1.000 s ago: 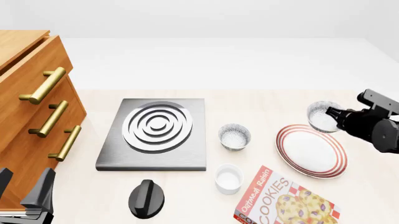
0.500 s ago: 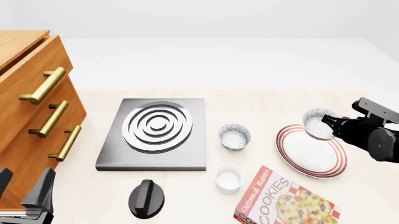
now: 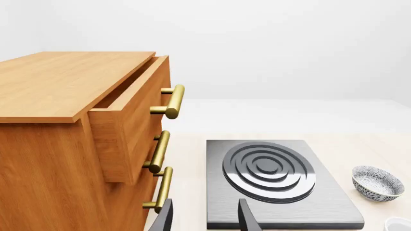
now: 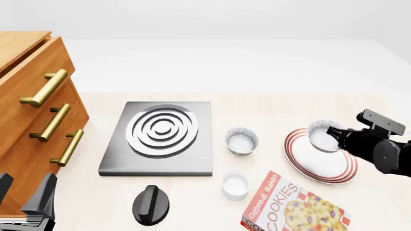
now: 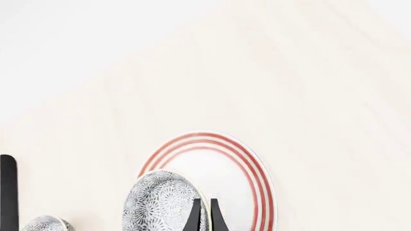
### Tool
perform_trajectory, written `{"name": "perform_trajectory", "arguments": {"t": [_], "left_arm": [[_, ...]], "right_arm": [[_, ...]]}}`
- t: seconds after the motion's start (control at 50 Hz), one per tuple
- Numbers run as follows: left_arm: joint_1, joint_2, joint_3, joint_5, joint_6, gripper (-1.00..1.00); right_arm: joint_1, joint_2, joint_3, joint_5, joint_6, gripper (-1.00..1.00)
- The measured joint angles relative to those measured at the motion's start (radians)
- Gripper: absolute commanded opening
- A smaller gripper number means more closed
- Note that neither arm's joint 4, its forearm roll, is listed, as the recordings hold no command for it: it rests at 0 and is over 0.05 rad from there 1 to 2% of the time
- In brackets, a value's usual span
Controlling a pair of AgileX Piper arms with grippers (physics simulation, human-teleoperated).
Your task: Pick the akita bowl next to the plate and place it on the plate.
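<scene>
My right gripper (image 4: 333,134) is shut on the rim of the akita bowl (image 4: 319,134), a small grey-speckled bowl with a whitish inside. It holds the bowl tilted above the far part of the plate (image 4: 321,164), a large white plate with red rings. In the right wrist view the thin fingers (image 5: 195,215) pinch the akita bowl (image 5: 160,202) over the plate (image 5: 239,177). A second identical-looking bowl (image 4: 241,140) stands left of the plate. My left gripper (image 4: 24,193) hangs open at the near left, holding nothing.
A metal stove plate (image 4: 160,137) lies in the middle, with a black knob (image 4: 151,205) in front of it. A white cup (image 4: 236,184) and a cookie box (image 4: 292,208) sit near the front. A wooden drawer cabinet (image 4: 32,120) stands at the left.
My right gripper has carried the akita bowl left and nearer, from beside the plate's far edge to above the plate. The left arm has not moved.
</scene>
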Motion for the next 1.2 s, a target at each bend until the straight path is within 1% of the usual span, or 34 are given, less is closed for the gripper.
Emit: {"name": "perform_trajectory", "arguments": {"t": [0.8,1.2], "left_arm": [[0.000,0.000,0.000,0.000,0.000,1.00],[0.000,0.000,0.000,0.000,0.000,1.00]], "right_arm": [[-0.007,0.091,0.028,-0.075,-0.032,-1.00],[-0.009,0.136,0.029,-0.103,-0.038,-1.00]]}}
